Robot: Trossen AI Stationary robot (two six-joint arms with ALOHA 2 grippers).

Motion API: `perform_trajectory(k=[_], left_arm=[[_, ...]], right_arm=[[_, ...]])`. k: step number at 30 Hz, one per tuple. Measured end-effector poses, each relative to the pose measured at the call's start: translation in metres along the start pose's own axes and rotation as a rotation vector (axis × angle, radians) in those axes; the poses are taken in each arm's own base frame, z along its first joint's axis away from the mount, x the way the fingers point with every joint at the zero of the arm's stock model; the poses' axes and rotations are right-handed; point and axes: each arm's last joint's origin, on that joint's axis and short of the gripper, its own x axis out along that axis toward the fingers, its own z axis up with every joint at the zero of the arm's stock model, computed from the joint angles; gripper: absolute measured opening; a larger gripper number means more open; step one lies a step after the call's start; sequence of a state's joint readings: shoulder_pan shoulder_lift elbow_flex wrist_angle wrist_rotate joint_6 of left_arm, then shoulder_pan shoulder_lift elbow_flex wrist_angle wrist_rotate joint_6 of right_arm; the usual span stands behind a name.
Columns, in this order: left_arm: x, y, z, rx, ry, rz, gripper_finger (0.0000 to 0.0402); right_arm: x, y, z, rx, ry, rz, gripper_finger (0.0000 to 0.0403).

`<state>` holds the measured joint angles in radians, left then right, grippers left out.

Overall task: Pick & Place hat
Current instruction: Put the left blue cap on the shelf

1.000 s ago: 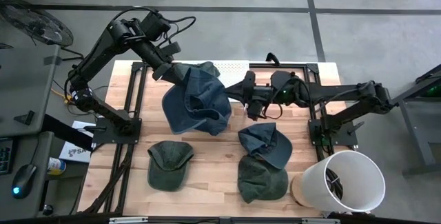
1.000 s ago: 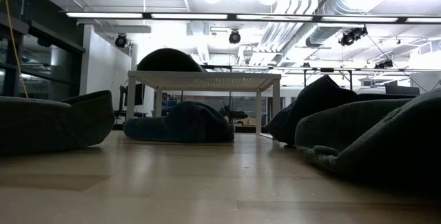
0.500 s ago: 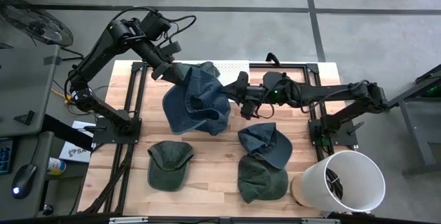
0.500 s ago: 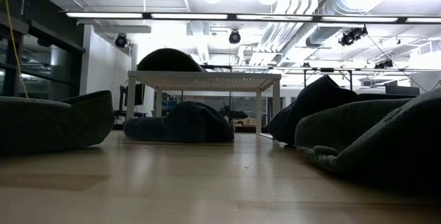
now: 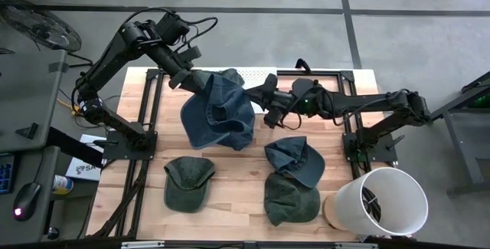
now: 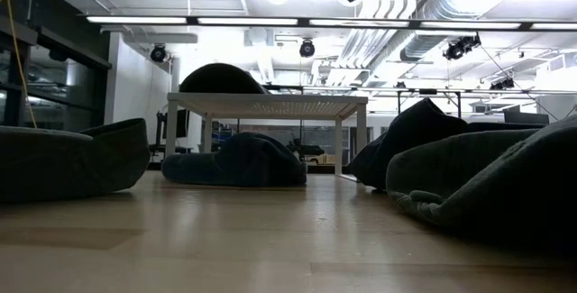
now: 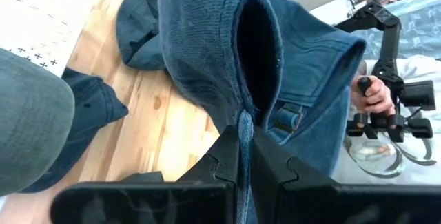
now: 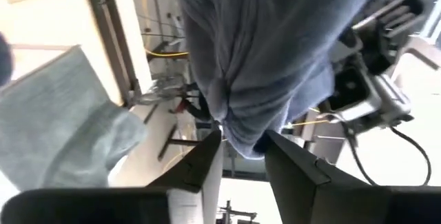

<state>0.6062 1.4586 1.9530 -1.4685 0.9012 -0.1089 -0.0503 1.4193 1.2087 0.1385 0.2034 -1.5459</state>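
Observation:
A blue denim hat [image 5: 218,115] hangs lifted over the table's middle, and my left gripper [image 5: 186,80] is shut on its far-left edge. My right gripper [image 5: 259,98] is open at the hat's right edge. In the right wrist view its fingers stand on either side of a hanging fold of the hat [image 8: 241,124]. A green cap [image 5: 188,181], a blue cap [image 5: 295,159] and another green cap [image 5: 291,198] lie flat on the table's near half. A white bucket [image 5: 377,201] stands at the near right corner. My left gripper pinches a thin edge of the blue hat [image 7: 246,131] between its two shut fingers [image 7: 224,158]. The hat is lifted clear and hangs slack below and beyond the fingers. My right gripper has a fold of the hat between its open fingers [image 8: 207,156]; whether they touch it I cannot tell.
A white perforated rack [image 5: 260,73] stands at the far edge with a dark hat [image 5: 232,75] on it. Black frame rails [image 5: 145,126] run along both sides of the wooden table. A person's hand [image 7: 375,93] shows beyond the table.
My right gripper has moved toward the table's left and slightly toward the far edge, up to the right edge of the held blue hat. The hat and my left gripper have kept still.

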Motion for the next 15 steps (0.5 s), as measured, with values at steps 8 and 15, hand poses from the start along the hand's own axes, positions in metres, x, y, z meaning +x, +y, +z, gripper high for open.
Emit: perform_trajectory(k=[8, 15], left_arm=[[0.000, 0.000, 0.000, 0.001, -0.003, 0.022, 0.0012], [0.000, 0.004, 0.001, -0.024, -0.024, 0.151, 0.0025]], right_arm=[[-0.002, 0.004, 0.008, 0.005, -0.017, 0.036, 0.0007], [-0.004, 0.005, 0.013, 0.109, 0.046, 0.045, 0.0004]])
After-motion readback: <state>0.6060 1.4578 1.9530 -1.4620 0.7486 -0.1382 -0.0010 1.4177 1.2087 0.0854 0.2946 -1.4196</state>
